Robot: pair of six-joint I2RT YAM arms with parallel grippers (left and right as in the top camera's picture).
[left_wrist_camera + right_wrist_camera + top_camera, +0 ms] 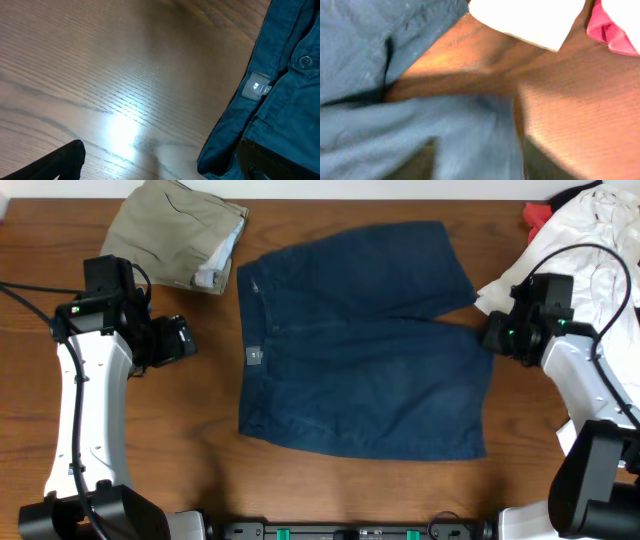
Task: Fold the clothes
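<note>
The left claw [178, 340] hangs released beside the navy shorts [360, 350]. I can't tell the right claw [493, 335] state. Grabbing the hem, it may snag the white garment [590, 250].

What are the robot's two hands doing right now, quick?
Left gripper: open, holding nothing, beside the navy shorts.
Right gripper: at the shorts' leg edge; too blurry to tell if open or shut.
</note>
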